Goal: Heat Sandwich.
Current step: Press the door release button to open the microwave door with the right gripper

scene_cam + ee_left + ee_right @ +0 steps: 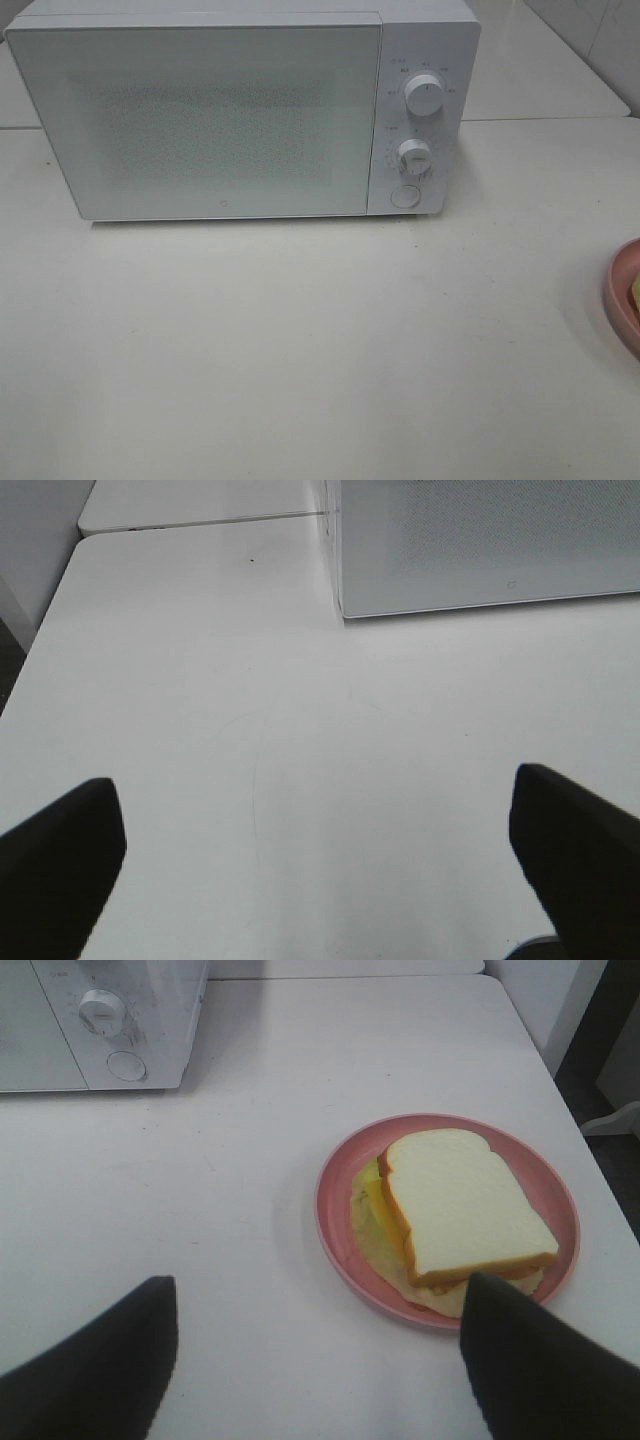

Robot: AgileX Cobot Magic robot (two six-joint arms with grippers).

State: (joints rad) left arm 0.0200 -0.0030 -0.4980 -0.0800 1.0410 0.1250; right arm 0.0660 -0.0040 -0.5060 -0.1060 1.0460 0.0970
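The sandwich [462, 1207], white bread with tan crust and yellow-green filling, lies on a round pink plate [338, 1175] on the white table. In the exterior high view only the plate's rim [622, 292] and a sliver of the filling show at the right edge. The white microwave [200, 120] stands at the back with its door shut; it also shows in the left wrist view [480, 540] and the right wrist view [100, 1020]. My right gripper [320, 1360] is open and empty, just short of the plate. My left gripper [315, 870] is open and empty over bare table, in front of the microwave's left corner.
The microwave has two knobs, an upper one [425, 96] and a lower one [413, 155], with a round button [404, 195] below. The table's right edge [600, 1160] runs close to the right of the plate. A second table [190, 505] adjoins at the back.
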